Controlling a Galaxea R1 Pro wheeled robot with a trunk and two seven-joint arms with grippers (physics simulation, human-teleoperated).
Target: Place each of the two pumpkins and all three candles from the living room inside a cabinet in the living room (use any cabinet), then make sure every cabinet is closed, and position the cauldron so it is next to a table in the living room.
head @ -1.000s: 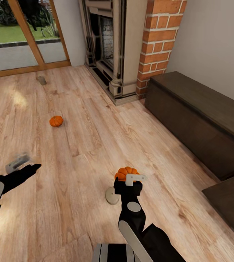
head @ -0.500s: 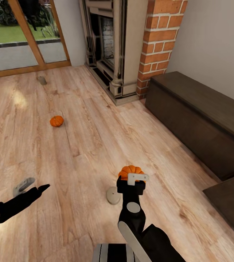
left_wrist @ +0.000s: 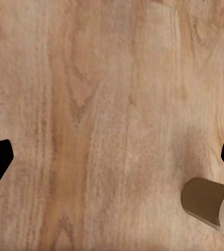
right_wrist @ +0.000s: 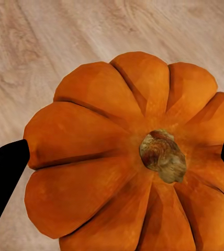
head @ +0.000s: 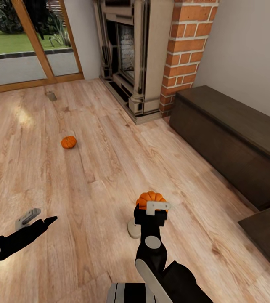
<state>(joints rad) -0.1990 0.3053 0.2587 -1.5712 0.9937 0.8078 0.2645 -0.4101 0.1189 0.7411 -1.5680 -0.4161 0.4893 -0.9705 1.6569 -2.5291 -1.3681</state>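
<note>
Pumpkin (head: 150,197) is held low centre off the wood floor (head: 88,168), between the wide-spread fingers of the right hand (head: 157,207); a candle (head: 133,229) lies beside. Another pumpkin (head: 68,142) rests upper left. Left hand (head: 38,218) is wide, empty.

Light wood plank floor (head: 109,168), stone-and-brick fireplace (head: 147,54), glazed garden doors (head: 25,42), plain grey wall (head: 252,50)
</note>
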